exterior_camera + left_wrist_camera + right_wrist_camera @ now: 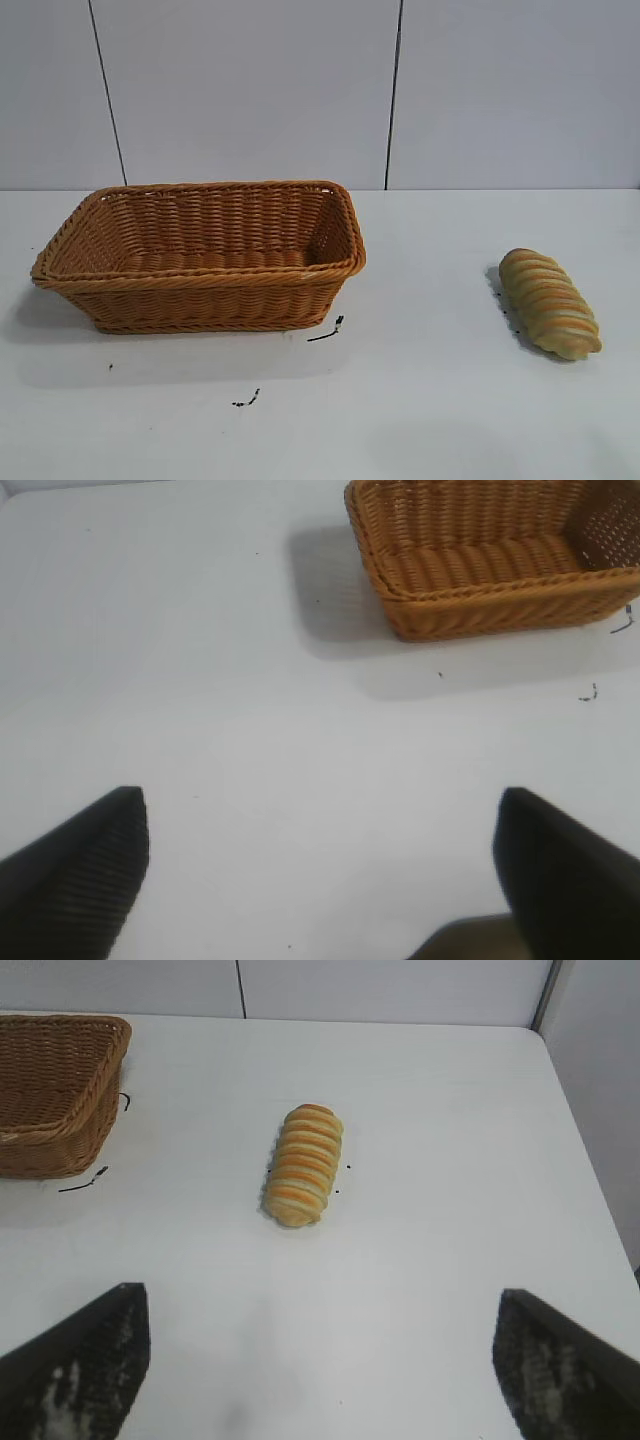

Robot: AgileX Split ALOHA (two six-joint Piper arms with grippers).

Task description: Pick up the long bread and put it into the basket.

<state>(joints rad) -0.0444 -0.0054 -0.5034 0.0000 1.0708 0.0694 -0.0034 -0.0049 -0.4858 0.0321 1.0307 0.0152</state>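
The long bread (549,303), an oval loaf ribbed in cream and orange-brown stripes, is lying on the white worktop (430,400) at the exterior view's right, well apart from the woven wicker basket (200,281) sitting at centre-left. Both the left tool (320,865) and the right tool (320,1360) are hanging released, their dark textured fingers spread wide, grasping nothing.

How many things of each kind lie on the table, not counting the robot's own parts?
Long bread: 1
Basket: 1
Total: 2
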